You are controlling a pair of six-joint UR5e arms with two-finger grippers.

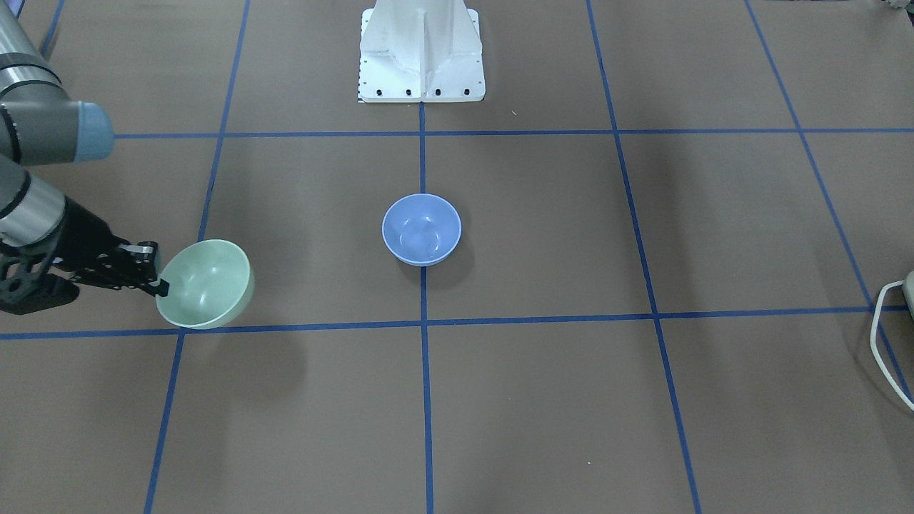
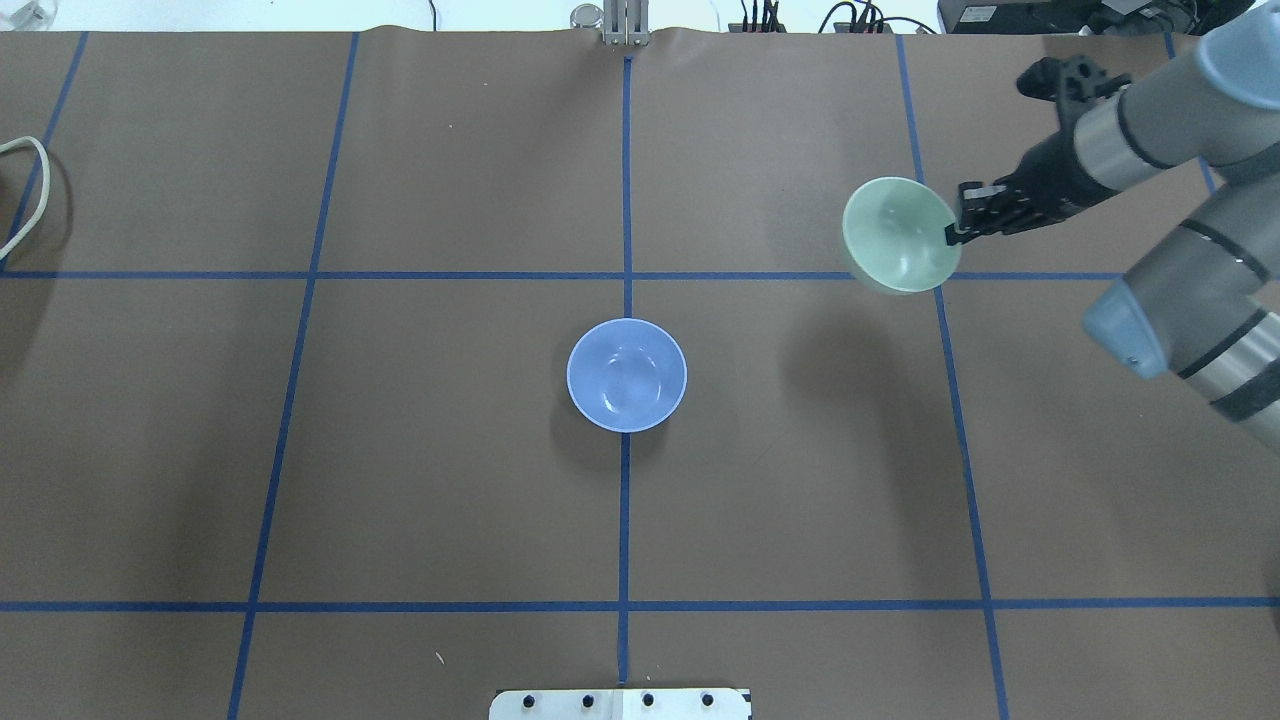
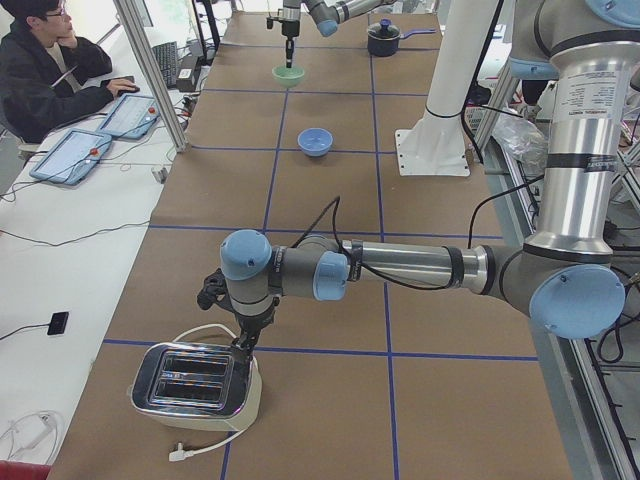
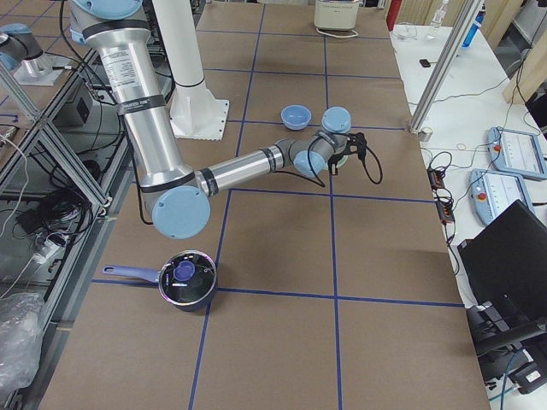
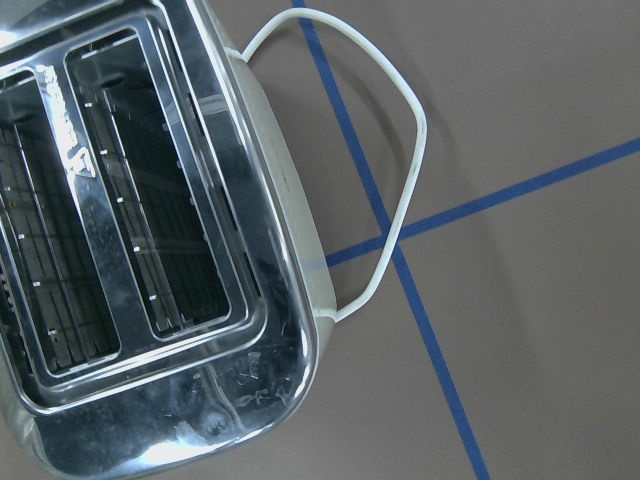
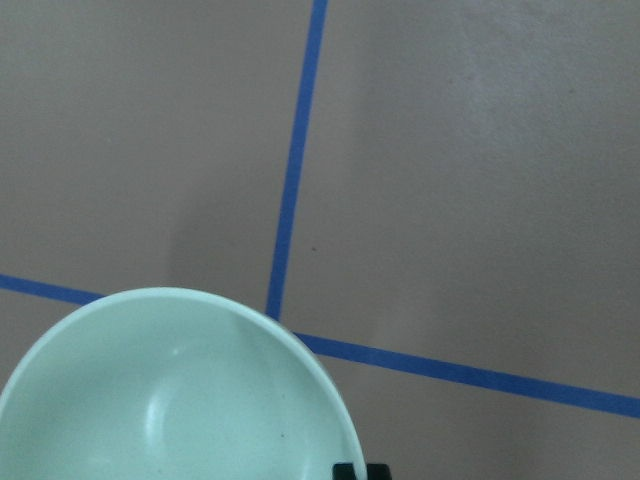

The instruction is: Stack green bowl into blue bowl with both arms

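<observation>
The green bowl (image 1: 207, 285) hangs tilted above the table, its shadow cast on the paper below. My right gripper (image 1: 161, 288) is shut on its rim, one finger inside and one outside; this also shows in the overhead view, gripper (image 2: 952, 235) and green bowl (image 2: 895, 240). The right wrist view shows the green bowl (image 6: 170, 400) at the bottom left. The blue bowl (image 1: 421, 228) stands upright and empty on the table's centre line, also seen from overhead (image 2: 627, 375). My left gripper (image 3: 243, 345) hovers over a toaster far from both bowls; I cannot tell whether it is open or shut.
A chrome toaster (image 5: 150, 250) with a white cord (image 2: 25, 190) stands at the table's left end. A black pot (image 4: 186, 279) sits at the right end. The white pedestal (image 1: 421, 53) stands at the robot's side. An operator (image 3: 50, 60) sits beside the table.
</observation>
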